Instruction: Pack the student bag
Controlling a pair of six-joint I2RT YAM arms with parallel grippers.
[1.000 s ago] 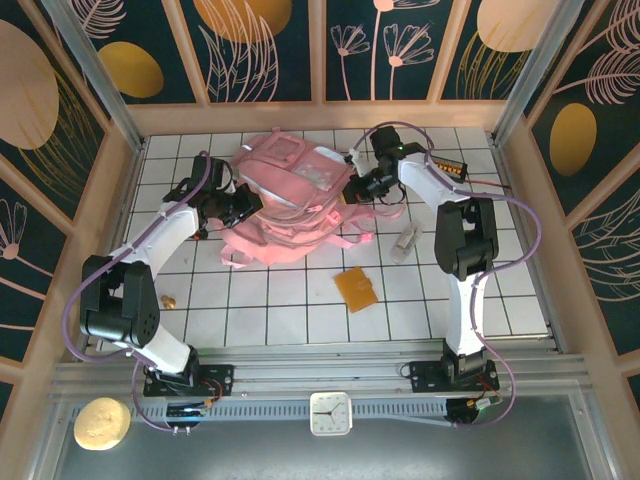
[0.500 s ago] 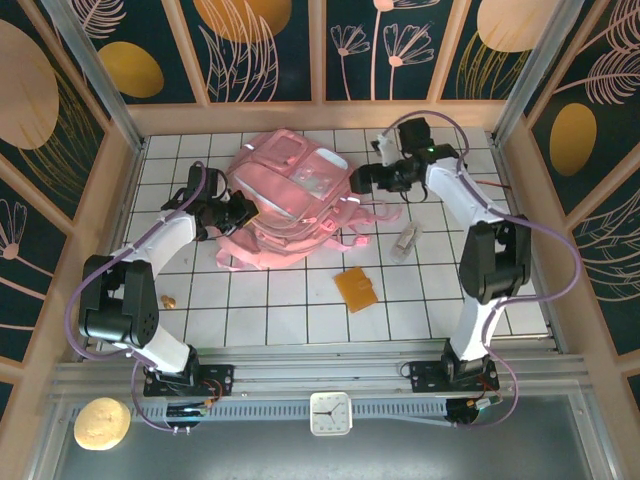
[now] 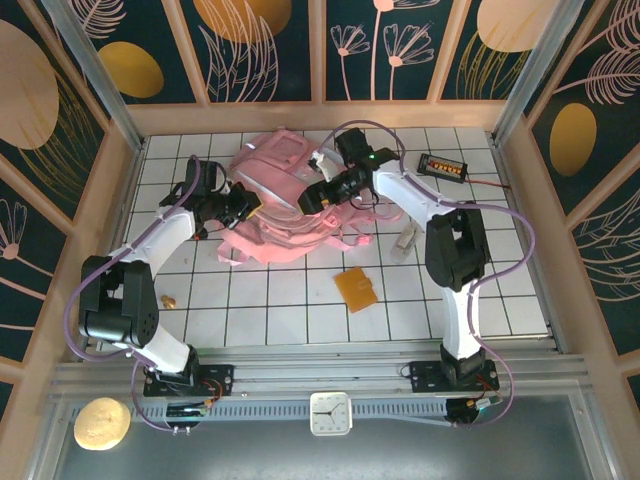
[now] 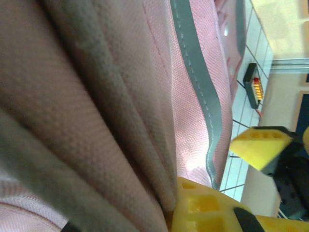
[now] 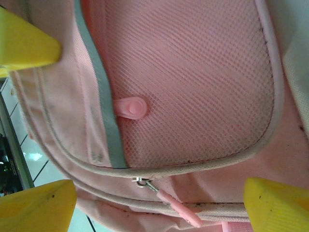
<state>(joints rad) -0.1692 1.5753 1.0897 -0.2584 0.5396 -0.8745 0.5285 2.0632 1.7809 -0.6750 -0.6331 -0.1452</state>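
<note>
The student bag (image 3: 272,205), a soft pink backpack, lies on the white tiled table at back centre. My left gripper (image 3: 240,207) is shut on a fold of the bag's left edge; in the left wrist view the pink fabric (image 4: 96,106) is pinched against a yellow finger (image 4: 207,205). Over the bag's front hovers my right gripper (image 3: 318,195), open. In the right wrist view its yellow fingertips (image 5: 277,203) stand wide on both sides of a pink zip pull (image 5: 181,206), just below the mesh pocket (image 5: 193,82); nothing is held.
An orange flat card (image 3: 356,289) lies in front of the bag, a clear small item (image 3: 405,240) to its right. A black device with a lit display (image 3: 442,166) sits at back right. A small brown bit (image 3: 169,300) lies near left. Wooden walls enclose the table.
My right gripper opened, swung off the bag to the right, then came back left over its front pocket. The bag shifted slightly. The left gripper stayed shut on the bag.
</note>
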